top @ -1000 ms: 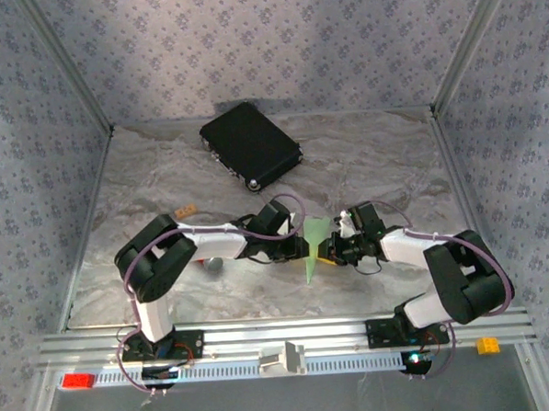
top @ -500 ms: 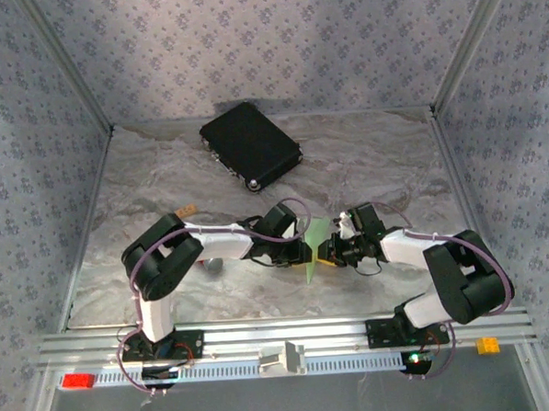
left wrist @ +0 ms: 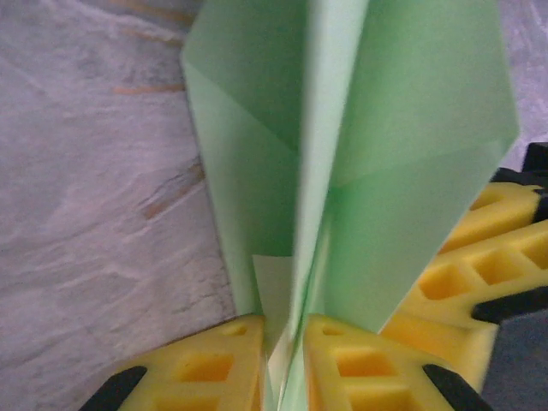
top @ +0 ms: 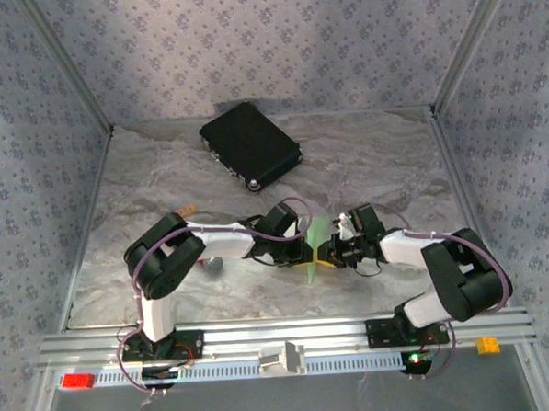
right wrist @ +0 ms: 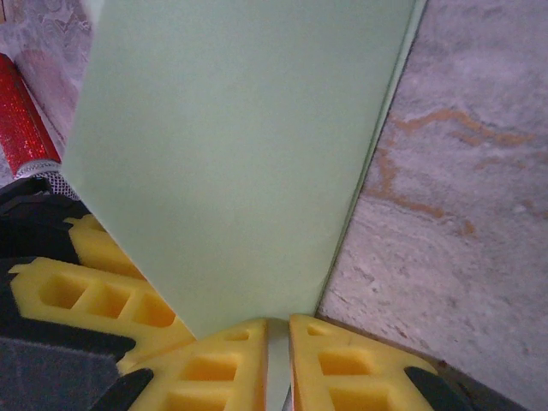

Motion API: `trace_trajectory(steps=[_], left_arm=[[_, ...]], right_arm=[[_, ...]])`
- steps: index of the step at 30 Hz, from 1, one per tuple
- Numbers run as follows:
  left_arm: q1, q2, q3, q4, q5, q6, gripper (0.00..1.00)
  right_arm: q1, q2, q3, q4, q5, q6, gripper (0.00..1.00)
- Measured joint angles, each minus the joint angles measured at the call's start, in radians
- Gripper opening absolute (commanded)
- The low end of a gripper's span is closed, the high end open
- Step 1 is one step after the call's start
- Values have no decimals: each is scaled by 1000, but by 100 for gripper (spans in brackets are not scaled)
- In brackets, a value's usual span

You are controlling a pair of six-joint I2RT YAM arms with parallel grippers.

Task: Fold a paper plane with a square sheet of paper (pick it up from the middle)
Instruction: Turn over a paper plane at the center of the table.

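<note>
while low, left gripper (left wrist: 287,334) on paper (left wrist: 402,171)

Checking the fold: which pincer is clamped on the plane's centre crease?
The left pincer: its wrist view shows the paper plane creased inside its grip, flaps spreading to either side. The right pincer grips a flat panel instead.

The paper plane (left wrist: 402,128) is thin, smooth, matt paper; the fingers (left wrist: 214,368) matt moulded plastic; the table (top: 374,163) dull, marbled.

White arms (top: 216,234) with black joints, purple cables (top: 430,240), yellow hollow-celled tool fingers (left wrist: 214,368), seemingly black bases (top: 162,345).
</note>
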Motion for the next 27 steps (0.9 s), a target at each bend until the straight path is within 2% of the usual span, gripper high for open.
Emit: trace_trajectory(steps=[11, 19, 22, 27], left_arm=[[1, 1, -14, 67, 14, -23, 18], [0, 1, -14, 54, 5, -7, 7], [-2, 0, -14, 31, -20, 11, 6], [-24, -47, -1, -72, -130, 48, 4]], right_arm=[[-18, 2, -19, 24, -19, 15, 15], [-26, 2, -21, 27, -23, 15, 15], [-33, -3, -22, 26, -21, 15, 16], [-55, -64, -24, 7, -7, 15, 17]])
